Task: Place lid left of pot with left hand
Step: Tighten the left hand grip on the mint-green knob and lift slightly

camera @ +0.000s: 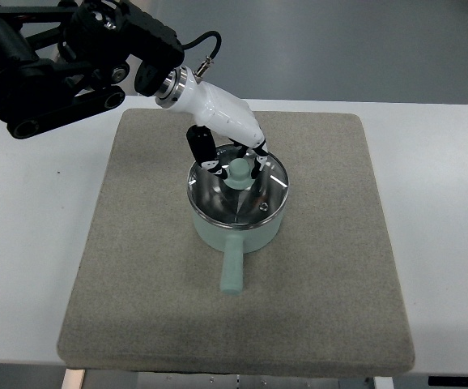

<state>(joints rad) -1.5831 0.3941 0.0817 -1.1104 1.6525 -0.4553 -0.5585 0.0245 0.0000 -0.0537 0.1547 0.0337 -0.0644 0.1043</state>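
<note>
Pale mint-green pot (238,231), round, upright near the middle of a grey felt mat (137,284), with a straight stubby handle of the same green pointing toward the near edge. Closed by a glass lid (238,198) with a shiny metal rim, seated flat on the pot's mouth, reflections across the glass. Topped at centre by a mint-green knob (239,173), upright, partly ringed by dark fingers.

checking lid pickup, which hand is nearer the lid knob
Left. The left hand is right over the lid, fingers around its knob. The right hand is out of view.
</note>
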